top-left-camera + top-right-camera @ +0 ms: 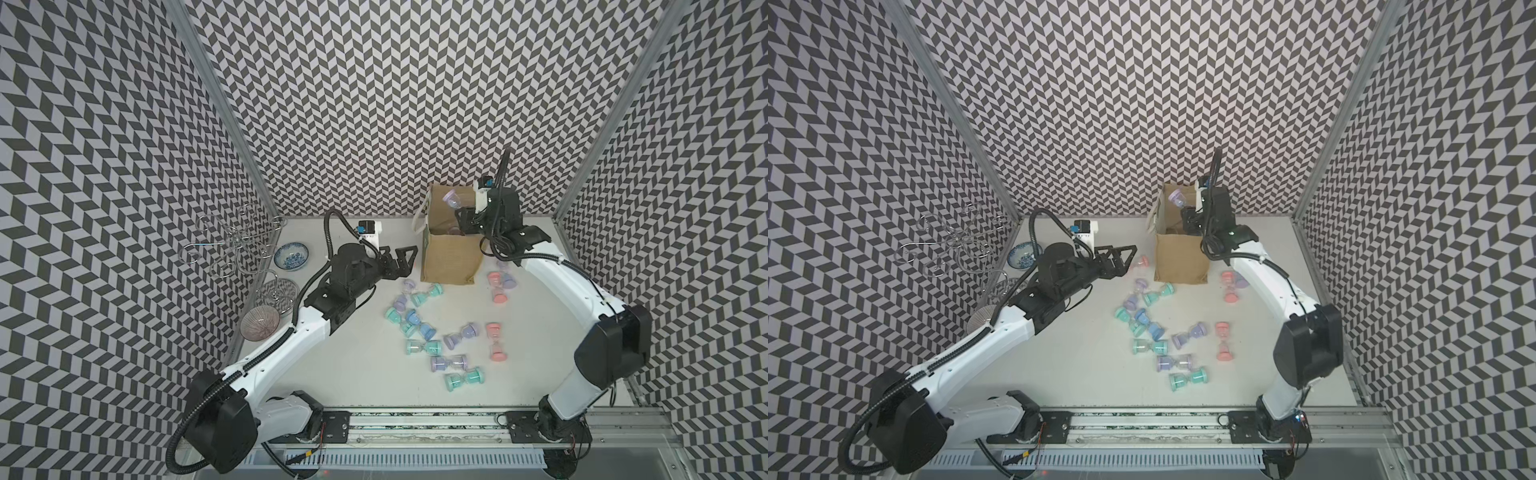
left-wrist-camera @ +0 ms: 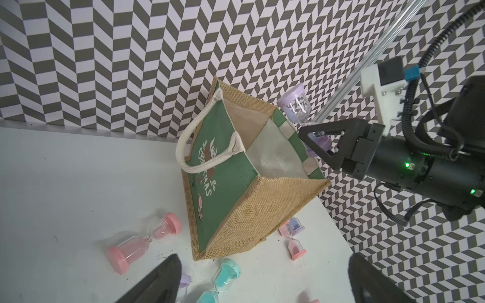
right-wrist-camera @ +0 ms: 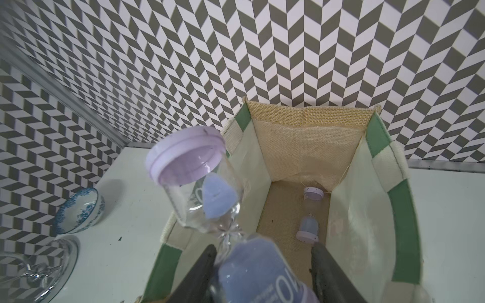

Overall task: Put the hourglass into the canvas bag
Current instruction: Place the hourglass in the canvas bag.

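- Well, my right tool (image 2: 319,143) is drawn in narrow on the lilac hourglass (image 3: 199,183), with the jaws clamped on either side of its lower, sand-filled bulb.
- That hourglass hangs tilted over the open mouth of the canvas bag (image 1: 451,257). Its capped upper end leans toward eleven o'clock, and it is above the rim, not inside.
- From above, with the far wall at twelve, the bag stands upright at about one o'clock on the bench (image 1: 332,374), close to the wall.
- A second lilac hourglass (image 3: 309,212) lies on the bag's floor.
- My left tool (image 1: 1121,255) is spread wide and holds nothing. It hovers at the bag's nine o'clock, near it but apart.
- The loose hourglasses (image 1: 424,347) — teal, pink, lilac, blue — lie on their sides across the bench, from the bag's foot down toward five o'clock.
- A blue-patterned bowl (image 1: 291,256) sits at ten o'clock.
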Robot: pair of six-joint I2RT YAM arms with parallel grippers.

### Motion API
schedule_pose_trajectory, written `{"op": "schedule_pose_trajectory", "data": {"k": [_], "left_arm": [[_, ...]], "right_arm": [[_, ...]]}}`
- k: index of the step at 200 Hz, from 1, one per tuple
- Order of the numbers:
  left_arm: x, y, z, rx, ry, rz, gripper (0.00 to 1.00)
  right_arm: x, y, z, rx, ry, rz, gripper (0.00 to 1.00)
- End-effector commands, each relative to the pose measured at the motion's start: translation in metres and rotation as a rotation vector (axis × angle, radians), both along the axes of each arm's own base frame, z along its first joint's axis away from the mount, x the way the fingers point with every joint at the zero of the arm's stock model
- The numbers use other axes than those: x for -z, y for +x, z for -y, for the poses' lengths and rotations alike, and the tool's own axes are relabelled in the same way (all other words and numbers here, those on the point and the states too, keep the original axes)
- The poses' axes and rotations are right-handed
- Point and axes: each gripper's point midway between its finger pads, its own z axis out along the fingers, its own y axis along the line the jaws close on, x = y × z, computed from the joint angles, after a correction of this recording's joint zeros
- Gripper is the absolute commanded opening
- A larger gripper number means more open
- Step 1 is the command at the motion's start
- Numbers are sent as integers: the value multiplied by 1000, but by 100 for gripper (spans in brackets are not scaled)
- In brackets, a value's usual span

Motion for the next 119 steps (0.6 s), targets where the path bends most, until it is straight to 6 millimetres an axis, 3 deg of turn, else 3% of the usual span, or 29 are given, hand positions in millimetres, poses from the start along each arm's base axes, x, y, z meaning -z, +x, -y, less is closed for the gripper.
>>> {"op": "schedule_pose_trajectory", "data": {"k": [1, 72, 119], "left_arm": [[-12, 3, 8, 26, -13, 44, 99], [9, 14, 17, 41, 24, 18, 99], [23, 14, 22, 77, 61, 4, 99]], "right_arm": [[-8, 22, -1, 15, -31, 44, 33], [52, 63, -9, 18, -141, -50, 35], [101, 75, -9, 23, -208, -130, 36]]}}
